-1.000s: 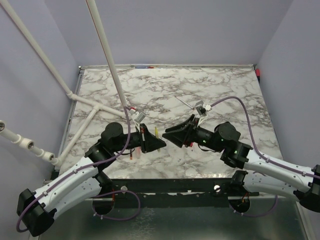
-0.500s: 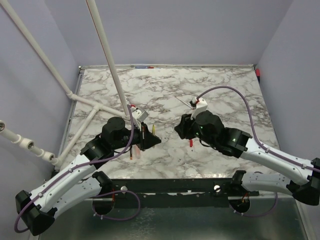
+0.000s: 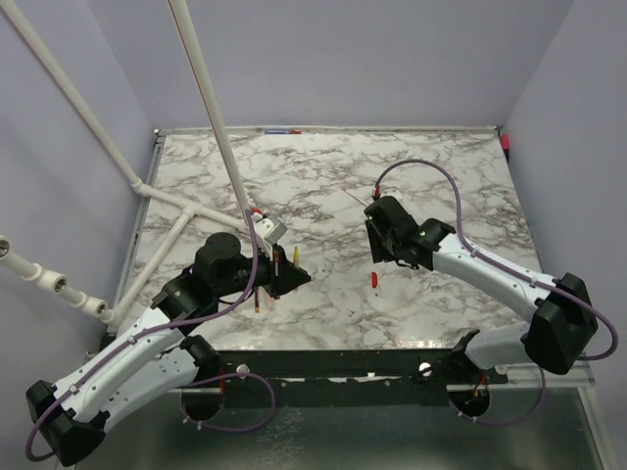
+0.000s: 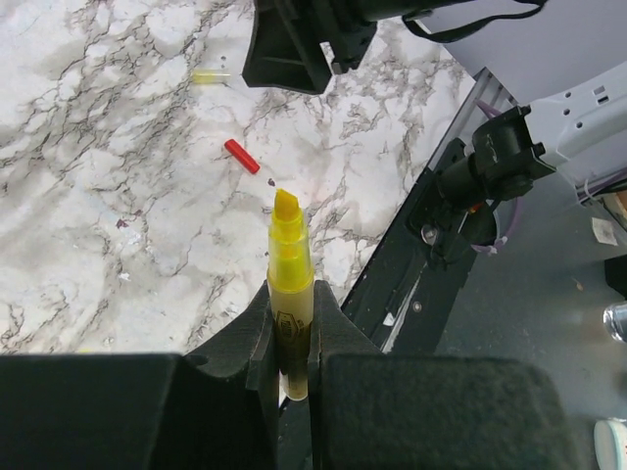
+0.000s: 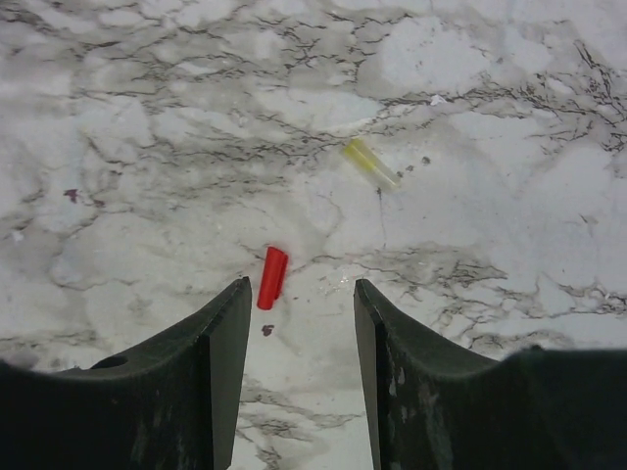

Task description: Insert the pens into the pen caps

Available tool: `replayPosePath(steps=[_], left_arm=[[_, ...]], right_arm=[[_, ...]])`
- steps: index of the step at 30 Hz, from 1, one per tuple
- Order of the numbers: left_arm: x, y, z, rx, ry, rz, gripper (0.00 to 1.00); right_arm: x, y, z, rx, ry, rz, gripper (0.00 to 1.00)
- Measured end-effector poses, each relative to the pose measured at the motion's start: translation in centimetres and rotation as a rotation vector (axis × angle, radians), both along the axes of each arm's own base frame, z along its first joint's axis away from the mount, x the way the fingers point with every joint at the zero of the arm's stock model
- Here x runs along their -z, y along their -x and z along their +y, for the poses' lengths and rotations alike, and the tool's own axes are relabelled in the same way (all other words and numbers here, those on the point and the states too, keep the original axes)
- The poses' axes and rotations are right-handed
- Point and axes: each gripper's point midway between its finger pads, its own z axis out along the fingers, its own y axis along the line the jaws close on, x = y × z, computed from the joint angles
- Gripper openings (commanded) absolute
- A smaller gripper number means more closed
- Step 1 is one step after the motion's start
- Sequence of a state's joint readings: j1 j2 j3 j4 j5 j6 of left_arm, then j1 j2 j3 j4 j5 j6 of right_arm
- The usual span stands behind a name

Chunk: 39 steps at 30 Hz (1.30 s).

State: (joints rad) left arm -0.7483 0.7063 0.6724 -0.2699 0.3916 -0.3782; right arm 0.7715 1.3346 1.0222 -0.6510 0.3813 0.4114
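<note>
Swinging away from the meeting point at the middle of the table, the right gripper [image 5: 300, 288] has left the left gripper [image 4: 292, 300], moved toward 1 o'clock and turned to face down at a slant. Its jaws have spread over the last second. The left arm has drawn back a little toward 8 o'clock with its load unchanged.

The right gripper's two black fingers [image 5: 220, 362] now stand clearly apart with nothing between them, hanging above the white-and-grey marbled table [image 3: 441, 166]. In the right wrist view a short red plastic cap [image 5: 272, 277] lies flat on the marble just off the left fingertip. It does not touch the finger. A pale yellow translucent cap [image 5: 370, 164] lies well apart from it, toward 1 o'clock in that view.

The left gripper is clamped tight on a yellow plastic pen [image 4: 291, 264]. The barrel is pinched between the fingers, and its bare chisel tip sticks out, pointing toward the right arm. From the left wrist camera the red cap sits on the table beyond the tip at about 11 o'clock, with the yellow cap farther off the same way.

In the overhead view something slim and reddish [image 3: 259, 300] lies at the left gripper's 7 o'clock, too small to tell apart.
</note>
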Motion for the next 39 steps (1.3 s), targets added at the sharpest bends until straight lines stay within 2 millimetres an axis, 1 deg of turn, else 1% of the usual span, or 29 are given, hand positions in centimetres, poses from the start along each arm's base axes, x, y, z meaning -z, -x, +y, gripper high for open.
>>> replayPosePath(steps=[8, 12, 18, 23, 30, 33, 34, 39], left_arm=[[0.0, 0.0, 0.1, 0.001, -0.001, -0.009, 0.00], [0.0, 0.0, 0.1, 0.002, -0.003, -0.013, 0.00], [0.0, 0.0, 0.1, 0.003, -0.005, -0.017, 0.00], [0.0, 0.0, 0.1, 0.003, -0.005, -0.017, 0.00], [-0.1, 0.0, 0.1, 0.003, -0.003, -0.020, 0.00], [-0.2, 0.0, 0.2, 0.003, -0.001, -0.023, 0.00], [-0.2, 0.1, 0.2, 0.002, 0.000, -0.023, 0.00], [-0.3, 0.1, 0.2, 0.003, 0.002, -0.025, 0.00]], right_arm=[[4.0, -1.6, -2.6, 0.055, 0.076, 0.125, 0.53], [5.2, -2.4, -3.3, 0.103, 0.060, 0.159, 0.53], [5.8, -3.8, -3.2, 0.221, -0.031, 0.149, 0.55], [5.8, -4.5, -2.5, 0.383, -0.146, 0.135, 0.55], [6.1, -4.6, -1.9, 0.628, -0.315, 0.134, 0.55], [6.2, -4.7, -1.6, 0.728, -0.378, 0.140, 0.57], [6.3, -4.7, -1.6, 0.758, -0.391, 0.143, 0.59], [7.1, -4.8, -1.8, 0.894, -0.422, 0.154, 0.60]])
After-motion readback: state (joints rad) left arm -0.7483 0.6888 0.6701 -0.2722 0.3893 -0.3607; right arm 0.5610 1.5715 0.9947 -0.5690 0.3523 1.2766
